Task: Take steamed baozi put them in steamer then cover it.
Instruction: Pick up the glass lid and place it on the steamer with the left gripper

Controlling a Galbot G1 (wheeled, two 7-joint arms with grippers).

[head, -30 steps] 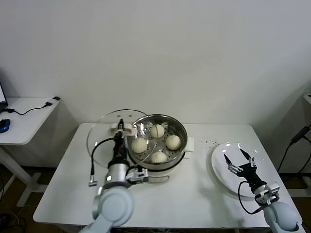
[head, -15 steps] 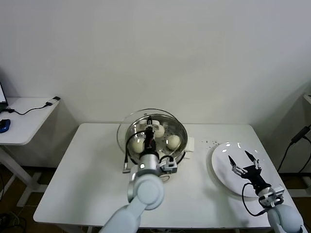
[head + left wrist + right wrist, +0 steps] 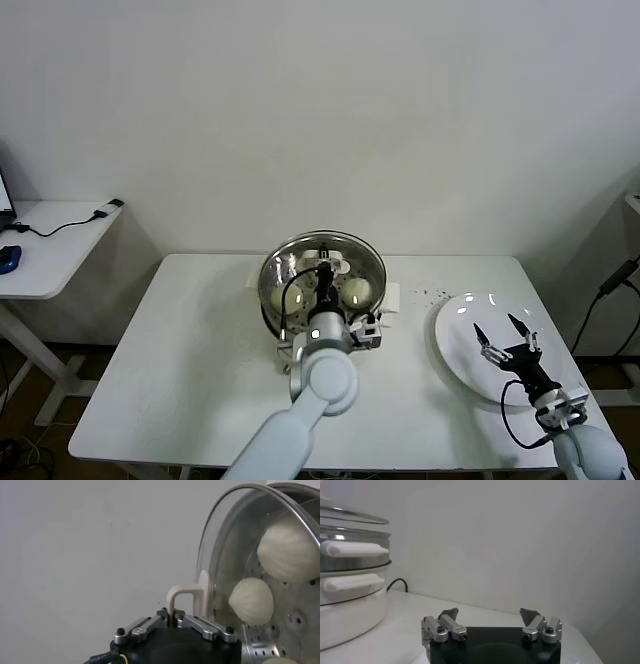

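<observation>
The steamer (image 3: 272,315) stands mid-table on its white base (image 3: 350,610). The glass cover (image 3: 345,250) hangs right over it, close to the rim; I cannot tell if it rests there. My left gripper (image 3: 325,270) is shut on the cover's white handle (image 3: 186,596). Steamed baozi (image 3: 357,290) show through the glass, with another (image 3: 283,295) to its left; in the left wrist view three baozi (image 3: 251,601) (image 3: 290,542) lie on the perforated bottom. My right gripper (image 3: 505,335) hovers open and empty over the white plate (image 3: 462,315).
A few dark crumbs (image 3: 435,293) lie between the steamer and the plate. The plate reaches close to the table's right edge. A side desk (image 3: 50,250) with cables stands at the far left. The wall is close behind the table.
My left gripper has carried the cover to the right, from beside the steamer's left rim to directly over it. The right gripper has barely shifted.
</observation>
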